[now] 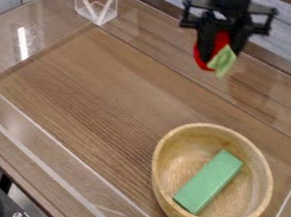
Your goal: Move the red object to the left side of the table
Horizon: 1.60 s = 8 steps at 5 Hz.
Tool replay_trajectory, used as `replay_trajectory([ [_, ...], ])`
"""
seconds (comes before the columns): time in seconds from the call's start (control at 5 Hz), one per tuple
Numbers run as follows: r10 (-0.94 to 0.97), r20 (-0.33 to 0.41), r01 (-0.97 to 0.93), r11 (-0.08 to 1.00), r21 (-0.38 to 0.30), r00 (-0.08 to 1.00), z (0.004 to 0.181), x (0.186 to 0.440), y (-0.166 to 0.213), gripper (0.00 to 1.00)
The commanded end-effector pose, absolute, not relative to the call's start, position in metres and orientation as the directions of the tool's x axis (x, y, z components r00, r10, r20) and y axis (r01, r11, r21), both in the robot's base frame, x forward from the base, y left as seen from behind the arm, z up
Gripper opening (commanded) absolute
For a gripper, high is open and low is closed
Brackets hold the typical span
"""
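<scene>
1. While nothing rests on the left half of the table [82, 102], its brown wood grain lies bare between clear acrylic walls, and a small clear folded piece [95, 5] stands near the far left corner.
2. Further right, at the far edge, the black gripper [218, 49] hangs from above, pointing down, well clear of the tabletop.
3. Its jaws are pinched on the red object [210, 44], which sits between the fingers with the red body partly hidden by them.
4. That fruit's light green leafy end sticks out below and slightly right of the fingertips, tilted, so the object hangs directly under the hand rather than beside it.
5. Nothing of the fruit touches the wood; it is held in the air above the far right part of the table.
6. Nearest me on the right, a round light wooden bowl [184, 146] stands on the table, well apart from the gripper.
7. Inside it a flat green block [209, 180] lies slanted across the bottom.
</scene>
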<state>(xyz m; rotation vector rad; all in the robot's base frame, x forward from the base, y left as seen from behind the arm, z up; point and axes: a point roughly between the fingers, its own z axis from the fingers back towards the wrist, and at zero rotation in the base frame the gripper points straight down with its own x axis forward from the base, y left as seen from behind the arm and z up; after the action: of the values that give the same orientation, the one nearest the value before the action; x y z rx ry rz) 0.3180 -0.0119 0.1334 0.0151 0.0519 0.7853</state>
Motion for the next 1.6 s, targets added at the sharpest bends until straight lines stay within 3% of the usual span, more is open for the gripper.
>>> replay_trajectory([
  [0.0, 0.672, 0.020, -0.671, 0.741, -0.022, 0.740, 0.156, 0.308, 0.007, 0.00],
  [0.6, 0.549, 0.040, -0.548, 0.836, -0.035, 0.835, 0.150, 0.303, 0.011, 0.00],
  [1.0, 0.509, 0.055, -0.508, 0.861, -0.032, 0.859, 0.161, 0.297, 0.020, 0.00],
  [1.4, 0.580, 0.069, -0.580, 0.814, -0.027, 0.812, 0.149, 0.295, -0.004, 0.00],
])
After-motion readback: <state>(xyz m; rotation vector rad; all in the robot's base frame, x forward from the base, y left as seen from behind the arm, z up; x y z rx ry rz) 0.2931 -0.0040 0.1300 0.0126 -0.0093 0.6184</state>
